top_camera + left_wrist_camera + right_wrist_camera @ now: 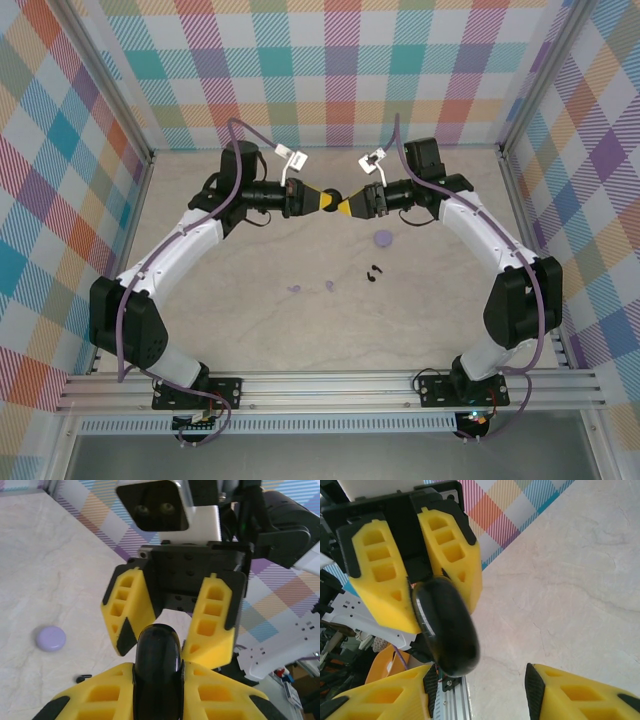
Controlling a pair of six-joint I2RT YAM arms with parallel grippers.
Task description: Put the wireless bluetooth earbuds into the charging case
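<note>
Handover looks likely: left gripper [327, 199] clamps the black charging case [447, 625] edge-on, offering it to the right gripper [343, 207], fingers spread, at its three o'clock

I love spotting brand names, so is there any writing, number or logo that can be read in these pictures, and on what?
No text is readable.
Too small to read: the white tags on the arm cables, if they are printed at all.
No print visible: the black case held in the left hand.
No marking visible: the lilac case on the table.
</note>
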